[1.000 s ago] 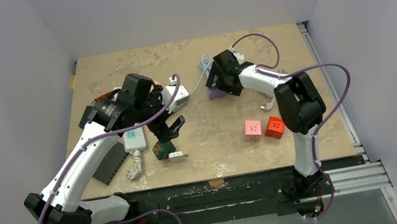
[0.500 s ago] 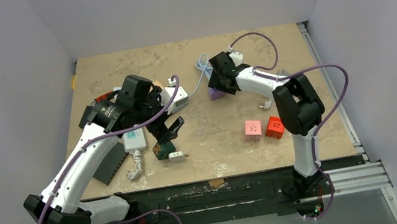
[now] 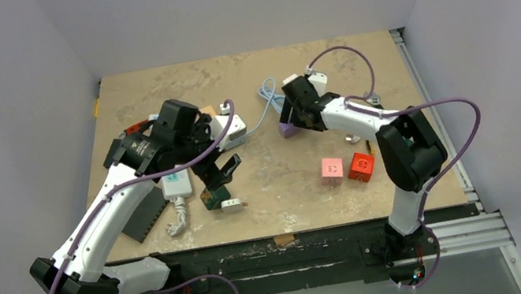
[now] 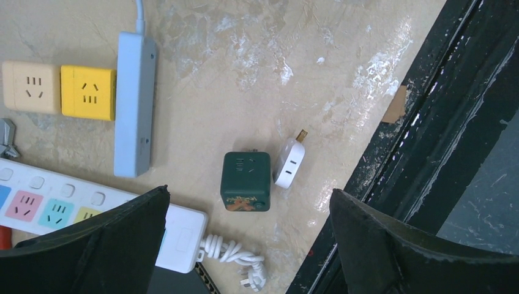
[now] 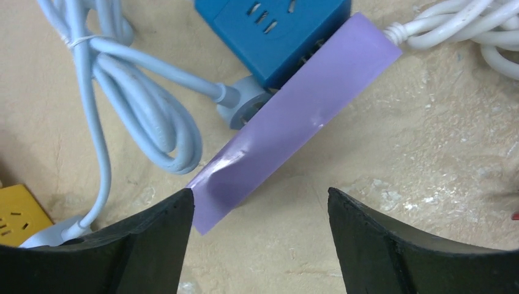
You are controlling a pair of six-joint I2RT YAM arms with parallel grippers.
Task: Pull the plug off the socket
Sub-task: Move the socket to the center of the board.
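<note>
Ahead of right claw [image 5: 260,197], plug [image 5: 236,108] touching purple socket [image 5: 306,104]

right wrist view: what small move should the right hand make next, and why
Probably slide the right hand along the purple strip toward the pale blue plug, then lower. The open hand straddles the strip's near end, while the plug sits against the strip's edge farther up, outside the hand's gap.

Spread wide, the left hand [image 4: 249,193] — right hand [image 5: 260,192] parted too.
</note>
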